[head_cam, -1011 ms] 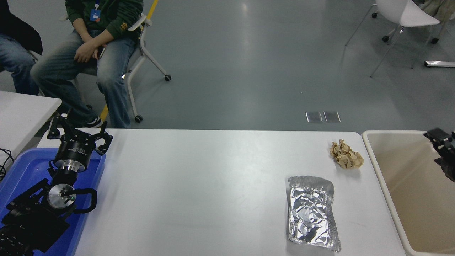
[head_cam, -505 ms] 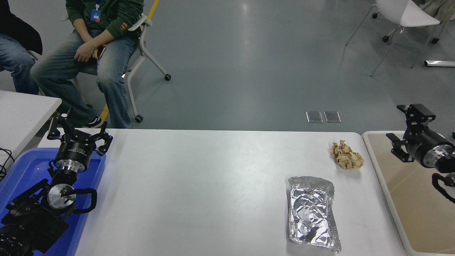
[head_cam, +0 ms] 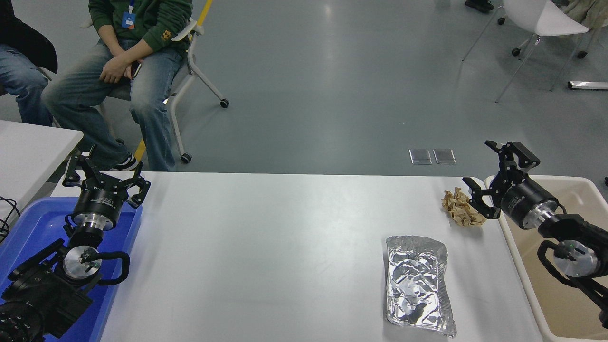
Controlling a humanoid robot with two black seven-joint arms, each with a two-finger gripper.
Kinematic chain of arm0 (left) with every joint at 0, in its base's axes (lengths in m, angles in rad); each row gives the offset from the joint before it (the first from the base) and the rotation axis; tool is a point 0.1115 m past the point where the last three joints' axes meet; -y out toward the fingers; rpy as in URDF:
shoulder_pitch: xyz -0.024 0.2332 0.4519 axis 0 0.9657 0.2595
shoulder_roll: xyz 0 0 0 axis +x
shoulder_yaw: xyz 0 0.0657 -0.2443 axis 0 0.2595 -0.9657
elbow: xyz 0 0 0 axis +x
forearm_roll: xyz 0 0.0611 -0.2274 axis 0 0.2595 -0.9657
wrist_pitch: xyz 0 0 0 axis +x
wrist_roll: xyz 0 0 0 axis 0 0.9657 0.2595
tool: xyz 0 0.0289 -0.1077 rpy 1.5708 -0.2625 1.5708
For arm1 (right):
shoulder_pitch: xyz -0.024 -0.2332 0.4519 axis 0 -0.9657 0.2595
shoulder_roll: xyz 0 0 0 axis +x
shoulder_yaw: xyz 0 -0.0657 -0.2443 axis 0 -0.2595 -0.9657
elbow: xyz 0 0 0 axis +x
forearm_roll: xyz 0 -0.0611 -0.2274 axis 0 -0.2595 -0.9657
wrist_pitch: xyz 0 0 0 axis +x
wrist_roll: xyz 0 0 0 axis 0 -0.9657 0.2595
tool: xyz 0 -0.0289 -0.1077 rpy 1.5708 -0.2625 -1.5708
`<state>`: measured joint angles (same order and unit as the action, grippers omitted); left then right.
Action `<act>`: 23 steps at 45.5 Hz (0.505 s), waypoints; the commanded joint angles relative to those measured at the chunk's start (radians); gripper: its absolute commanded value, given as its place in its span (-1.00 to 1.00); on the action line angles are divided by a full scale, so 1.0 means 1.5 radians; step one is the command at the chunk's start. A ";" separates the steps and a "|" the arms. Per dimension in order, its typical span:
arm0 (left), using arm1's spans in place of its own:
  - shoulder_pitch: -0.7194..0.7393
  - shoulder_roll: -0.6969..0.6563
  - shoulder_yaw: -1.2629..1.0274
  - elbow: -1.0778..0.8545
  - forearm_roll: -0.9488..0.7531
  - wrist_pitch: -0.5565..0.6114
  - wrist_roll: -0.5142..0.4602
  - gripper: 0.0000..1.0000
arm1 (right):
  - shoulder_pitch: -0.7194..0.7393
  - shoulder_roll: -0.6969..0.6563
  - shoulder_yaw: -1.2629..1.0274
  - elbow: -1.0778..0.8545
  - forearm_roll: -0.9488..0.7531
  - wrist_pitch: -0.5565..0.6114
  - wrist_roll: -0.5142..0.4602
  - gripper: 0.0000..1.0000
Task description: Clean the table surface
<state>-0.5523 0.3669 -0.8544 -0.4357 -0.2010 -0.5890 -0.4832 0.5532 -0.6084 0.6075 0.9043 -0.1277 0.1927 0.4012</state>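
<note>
The table surface (head_cam: 266, 256) is a wide white-grey top. On its right part lie a crumpled brown paper ball (head_cam: 458, 207) near the far right corner and a flattened silver foil piece (head_cam: 418, 286) closer to me. My right gripper (head_cam: 484, 168) is open and empty, held just right of and above the paper ball, at the table's right edge. My left gripper (head_cam: 105, 166) is open and parked over the blue tray at the lower left.
A beige bin (head_cam: 565, 294) stands against the table's right edge, under my right arm. A blue tray (head_cam: 33, 228) sits at the left edge. A corner of a smaller white table (head_cam: 28, 152) shows at far left. Two people sit beyond the far left side.
My right arm has come in from the right edge over the bin and moved left, reaching the table's right edge beside the paper ball. The left arm has not moved.
</note>
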 commanded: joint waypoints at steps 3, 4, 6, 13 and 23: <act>0.000 0.000 0.000 0.000 0.000 0.000 0.000 1.00 | -0.038 0.015 0.020 -0.012 0.002 0.000 0.056 0.97; 0.000 0.000 0.000 0.000 0.000 0.000 0.000 1.00 | -0.045 0.017 0.019 -0.013 0.001 0.000 0.060 0.97; 0.000 0.000 0.000 0.000 0.000 0.000 0.000 1.00 | -0.056 0.023 0.010 -0.014 -0.001 -0.002 0.067 0.97; 0.000 0.000 0.000 0.000 0.000 0.000 0.000 1.00 | -0.071 0.066 0.014 -0.047 -0.027 -0.031 0.097 0.97; 0.000 0.000 0.000 0.000 0.000 0.000 0.000 1.00 | -0.070 0.074 0.015 -0.085 -0.030 -0.025 0.104 0.97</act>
<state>-0.5523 0.3666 -0.8544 -0.4357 -0.2010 -0.5890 -0.4832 0.4628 -0.5240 0.6274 0.8234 -0.1599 0.1599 0.5282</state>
